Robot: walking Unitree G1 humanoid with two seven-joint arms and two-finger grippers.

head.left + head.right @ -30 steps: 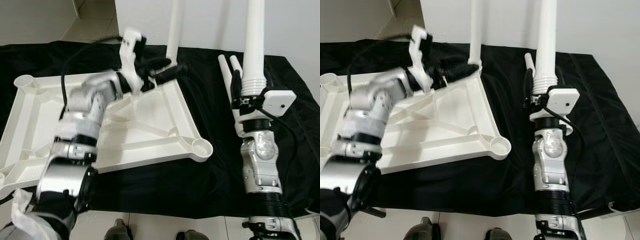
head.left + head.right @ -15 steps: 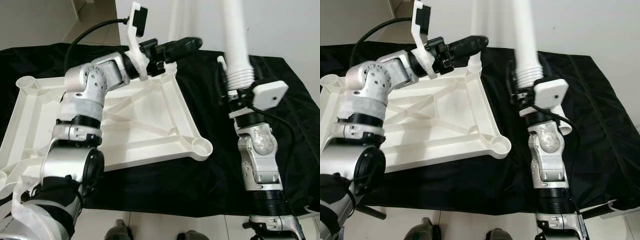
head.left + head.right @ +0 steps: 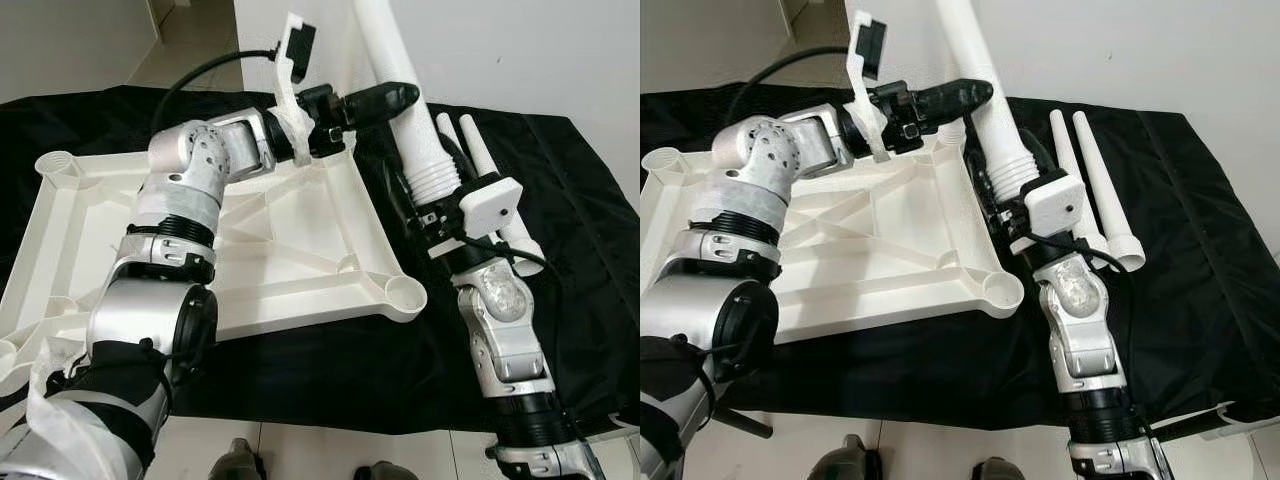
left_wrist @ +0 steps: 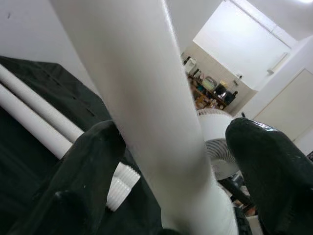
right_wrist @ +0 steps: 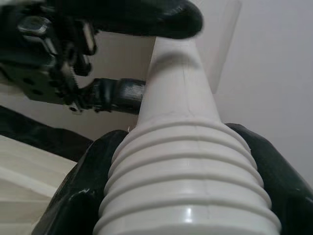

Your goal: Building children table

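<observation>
The white table top (image 3: 300, 250) lies upside down on a black cloth. My right gripper (image 3: 425, 200) is shut on the ribbed end of a white table leg (image 3: 395, 70), which leans up and to the left over the top's far right corner. In the right wrist view the leg (image 5: 186, 161) sits between both black fingers (image 5: 78, 196). My left gripper (image 3: 385, 98) reaches across that corner and stands open around the leg's shaft. In the left wrist view the leg (image 4: 146, 98) passes between the fingers (image 4: 93, 161), with a gap on one side.
Two spare white legs (image 3: 480, 165) lie side by side on the black cloth (image 3: 560, 200), right of the held leg. The top's near right corner socket (image 3: 403, 293) is open. A white wall stands close behind. The cloth ends at pale floor near my feet.
My right arm has tilted the leg from upright to leaning left toward the far right corner. My left gripper has risen from the corner and now straddles the leg's shaft.
</observation>
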